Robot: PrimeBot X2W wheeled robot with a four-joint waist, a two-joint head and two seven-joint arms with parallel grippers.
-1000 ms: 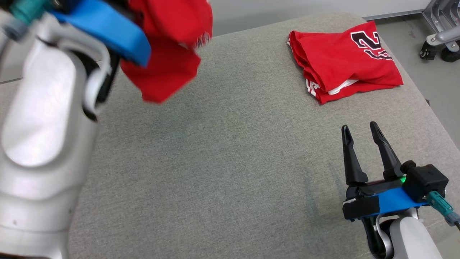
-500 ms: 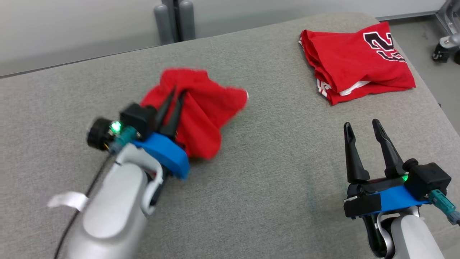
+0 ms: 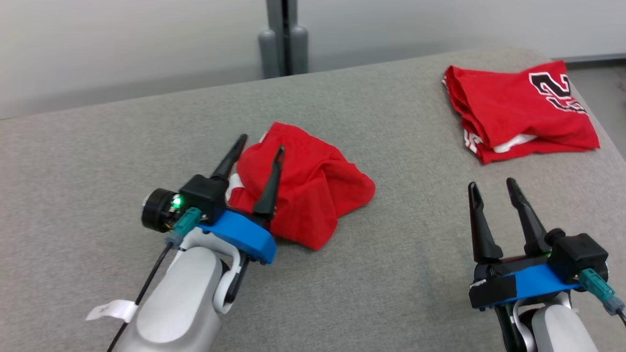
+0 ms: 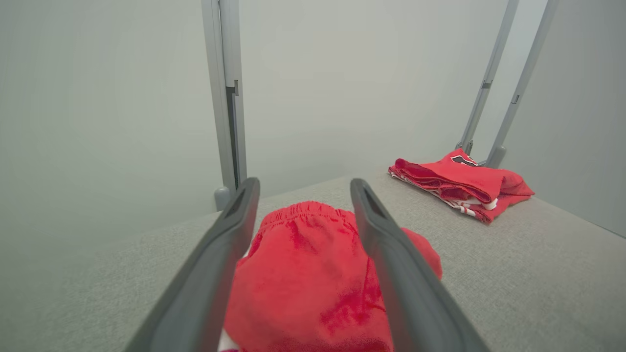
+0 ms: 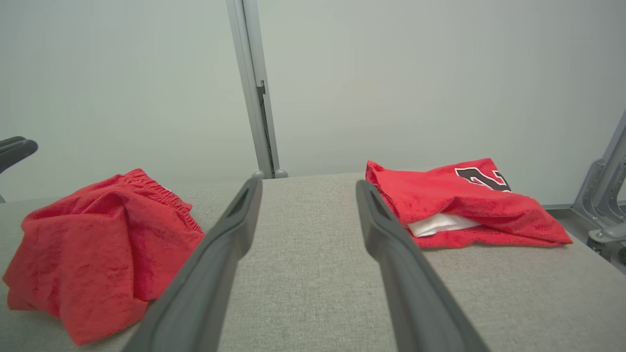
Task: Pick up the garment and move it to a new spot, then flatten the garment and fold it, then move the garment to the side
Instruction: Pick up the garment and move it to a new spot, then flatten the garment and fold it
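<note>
Centrally, we see the crumpled red garment [image 3: 313,195] lying on the grey padded surface [image 3: 391,274], bunched between and beneath the widely spread fingers of our left gripper [image 3: 262,142], which clamps nothing; our right gripper [image 3: 490,182], likewise spread and empty, sits well apart.

Folded red jersey [image 3: 518,112]: black white-edged numeral, partly hidden, looks like "2". Cable tag [image 3: 110,309]: marks too small.

folded red jersey [image 3: 518,110]: far right corner | grey fabric table [image 3: 391,274] | grey post [image 3: 283,44]: behind table
</note>
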